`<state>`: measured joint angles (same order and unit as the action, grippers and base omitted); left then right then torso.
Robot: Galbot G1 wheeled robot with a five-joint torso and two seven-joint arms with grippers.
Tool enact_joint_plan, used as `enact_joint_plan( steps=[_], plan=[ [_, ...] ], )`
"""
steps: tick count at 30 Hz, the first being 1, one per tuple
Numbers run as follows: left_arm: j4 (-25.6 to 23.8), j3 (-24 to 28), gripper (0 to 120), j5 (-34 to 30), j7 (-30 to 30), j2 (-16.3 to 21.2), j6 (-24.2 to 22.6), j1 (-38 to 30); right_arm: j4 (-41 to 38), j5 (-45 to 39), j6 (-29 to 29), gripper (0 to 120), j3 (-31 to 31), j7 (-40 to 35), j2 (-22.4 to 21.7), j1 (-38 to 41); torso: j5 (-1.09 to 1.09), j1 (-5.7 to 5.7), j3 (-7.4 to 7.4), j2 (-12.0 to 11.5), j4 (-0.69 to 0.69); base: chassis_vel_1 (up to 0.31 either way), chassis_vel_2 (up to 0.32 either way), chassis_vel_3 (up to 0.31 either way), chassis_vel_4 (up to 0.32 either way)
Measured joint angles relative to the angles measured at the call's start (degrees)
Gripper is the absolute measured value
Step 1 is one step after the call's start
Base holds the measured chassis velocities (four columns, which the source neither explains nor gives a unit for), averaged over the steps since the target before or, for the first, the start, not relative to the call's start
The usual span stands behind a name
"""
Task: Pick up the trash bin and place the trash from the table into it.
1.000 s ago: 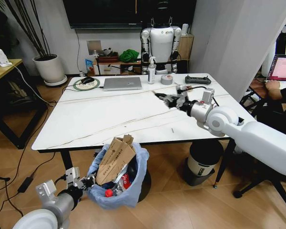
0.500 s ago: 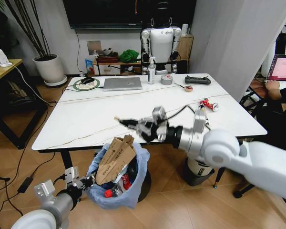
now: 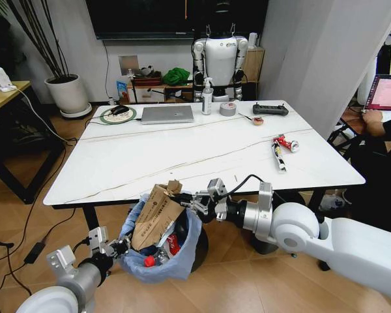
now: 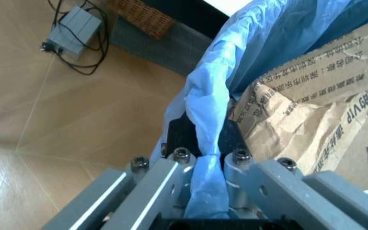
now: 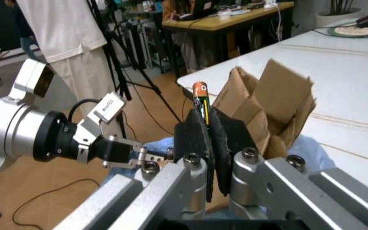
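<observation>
Right gripper [image 3: 194,204] is pinching a thin orange-tipped stick [image 5: 200,99] right over the cardboard-stuffed, blue-bagged round trash bin [image 3: 182,257] — bin's directly beneath, below the glossy white table [image 3: 150,156] front edge. Left gripper [image 3: 115,246] clamps the bag rim.

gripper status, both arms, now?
Left gripper: shut on the trash bin's blue bag rim.
Right gripper: shut on a thin orange-tipped piece of trash, above the trash bin.

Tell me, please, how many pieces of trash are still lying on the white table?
2: a crushed red-silver drink can and a thin dark wrapper touching it, both near the table's right edge. Smaller scraps may be too small to tell.
</observation>
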<state>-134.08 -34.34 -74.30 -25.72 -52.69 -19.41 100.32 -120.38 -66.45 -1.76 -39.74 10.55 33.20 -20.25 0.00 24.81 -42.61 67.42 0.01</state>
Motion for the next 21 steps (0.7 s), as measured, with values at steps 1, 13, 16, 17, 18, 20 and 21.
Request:
enact_joint_plan(
  steps=[1, 13, 16, 17, 18, 20, 21],
  plan=[
    [0.0, -0.1, 0, 0.0, 0.0, 0.0, 0.0, 0.0, 0.0, 0.2, 0.1, 0, -0.2, 0.1, 0.0, -0.2, 0.0, 0.0, 0.0, 0.0, 0.0, 0.0, 0.0, 0.0, 0.0],
    [0.5, -0.1, 0, -0.4, 0.0, 0.4, 0.0, -0.6, 0.8, 0.5, 0.8, 3, -1.4, 1.0, 1.1, -0.3, 0.0, 0.0, 0.0, 0.0, 0.0, 0.0, 0.0, 0.0, 0.0],
    [0.6, -0.1, 0, -0.7, 0.0, 0.6, 0.0, -0.8, 0.9, 0.6, 0.8, 17, -1.4, 1.2, 1.4, -0.3, 0.0, 0.0, 0.0, 0.0, 0.0, 0.0, 0.0, 0.0, 0.0],
    [0.6, -0.1, 0, -0.8, 0.0, 0.7, 0.0, -0.9, 1.1, 0.6, 0.8, 22, -1.5, 1.3, 1.5, -0.3, 0.0, 0.0, 0.0, 0.0, 0.0, 0.0, 0.0, 0.0, 0.0],
    [0.6, -0.1, 0, -0.8, 0.0, 0.7, 0.0, -0.9, 1.1, 0.6, 0.8, 22, -1.5, 1.3, 1.5, -0.3, 0.0, 0.0, 0.0, 0.0, 0.0, 0.0, 0.0, 0.0, 0.0],
    [0.7, -0.2, 0, -0.9, -0.1, 0.9, 0.0, -1.0, 1.3, 0.7, 0.9, 30, -1.5, 1.4, 1.7, -0.4, 0.0, 0.0, 0.0, 0.0, 0.0, 0.0, 0.0, 0.0, 0.0],
    [0.8, -0.2, 0, -1.0, -0.1, 1.0, 0.0, -1.0, 1.4, 0.7, 0.9, 35, -1.6, 1.4, 1.8, -0.4, 0.0, 0.0, 0.0, 0.0, 0.0, 0.0, 0.0, 0.0, 0.0]
  ],
)
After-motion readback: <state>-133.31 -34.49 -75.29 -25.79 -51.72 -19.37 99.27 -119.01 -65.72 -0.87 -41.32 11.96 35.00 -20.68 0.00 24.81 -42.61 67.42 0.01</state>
